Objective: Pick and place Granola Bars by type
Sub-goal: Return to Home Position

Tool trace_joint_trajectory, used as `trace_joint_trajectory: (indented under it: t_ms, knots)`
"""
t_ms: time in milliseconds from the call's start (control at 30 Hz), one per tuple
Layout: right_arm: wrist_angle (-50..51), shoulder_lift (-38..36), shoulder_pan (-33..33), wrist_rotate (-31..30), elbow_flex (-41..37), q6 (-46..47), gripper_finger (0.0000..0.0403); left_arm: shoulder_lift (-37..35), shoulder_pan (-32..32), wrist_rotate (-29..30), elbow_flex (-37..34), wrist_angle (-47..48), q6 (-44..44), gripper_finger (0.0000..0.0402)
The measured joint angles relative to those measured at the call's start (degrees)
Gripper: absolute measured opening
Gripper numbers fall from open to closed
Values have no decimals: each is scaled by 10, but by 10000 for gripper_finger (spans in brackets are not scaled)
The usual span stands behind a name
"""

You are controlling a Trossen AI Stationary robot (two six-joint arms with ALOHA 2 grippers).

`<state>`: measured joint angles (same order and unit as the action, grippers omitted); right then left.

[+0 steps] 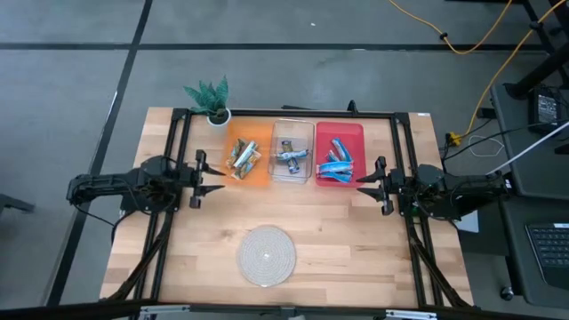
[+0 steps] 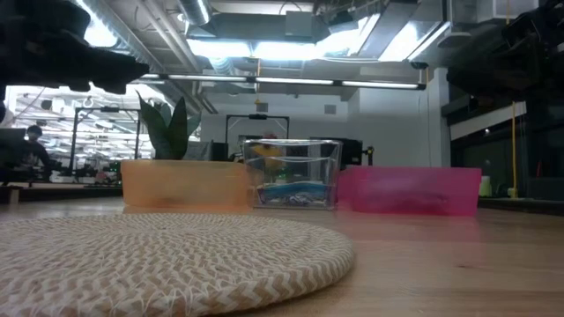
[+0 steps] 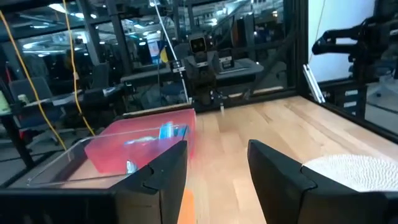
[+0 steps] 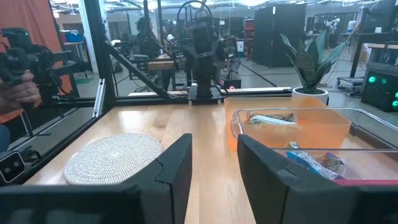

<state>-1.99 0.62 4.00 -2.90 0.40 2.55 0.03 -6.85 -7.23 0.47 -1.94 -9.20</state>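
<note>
The granola bars lie sorted in three bins in a row at the table's far middle. Green-and-gold bars (image 1: pixel 244 156) are in the orange bin (image 1: pixel 259 178), silvery-blue ones (image 1: pixel 290 156) in the clear bin (image 1: pixel 304 175), and bright blue ones (image 1: pixel 337 162) in the red bin (image 1: pixel 354 133). My left gripper (image 1: pixel 216 180) (image 3: pixel 217 168) hovers level at the table's left, pointing toward the orange bin, open, with nothing between its fingers. My right gripper (image 1: pixel 362 186) (image 4: pixel 214 162) hovers level at the table's right, near the red bin, also open with nothing in it.
A round woven mat (image 1: pixel 267 255) lies on the table at the near middle. A potted plant (image 1: pixel 213 105) stands at the far left corner. Black frame rails (image 1: pixel 178 133) run along the table's sides. A person's hand (image 4: pixel 18 87) shows beyond the table's near edge.
</note>
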Motion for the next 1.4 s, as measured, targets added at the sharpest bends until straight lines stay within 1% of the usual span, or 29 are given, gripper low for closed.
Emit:
trace_joint_trajectory:
  t_ms: [533, 1400]
  knots:
    - [0, 0, 0, 0, 0, 0, 132, 9, 0, 1, 0, 0, 55, 164]
    - [0, 0, 0, 0, 0, 0, 132, 9, 0, 1, 0, 0, 54, 166]
